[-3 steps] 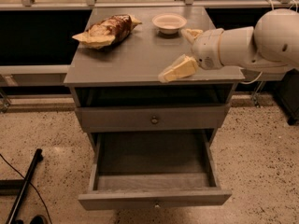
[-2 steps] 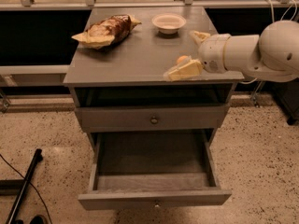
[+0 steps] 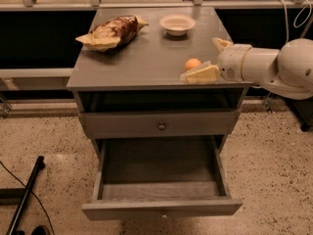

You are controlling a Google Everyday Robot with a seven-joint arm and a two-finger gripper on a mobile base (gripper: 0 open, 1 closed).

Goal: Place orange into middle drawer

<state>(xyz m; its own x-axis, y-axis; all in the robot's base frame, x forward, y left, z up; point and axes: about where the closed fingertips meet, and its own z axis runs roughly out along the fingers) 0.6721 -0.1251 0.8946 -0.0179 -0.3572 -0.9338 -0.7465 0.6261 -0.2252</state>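
**A:** Three things on the cabinet top (image 3: 142,65)?

**B:** Yes: snack bag (image 3: 110,32) at the left, white bowl (image 3: 177,23) at the back, orange (image 3: 192,63) near the front right edge.

**A:** And the gripper (image 3: 201,58)?

**B:** It reaches in over the right edge with its jaws spread, gripping nothing. The orange rests on the top just at their tips. Below, the middle drawer (image 3: 161,207) stands pulled out, dark floor open from above. The drawer above it (image 3: 127,124) is closed.
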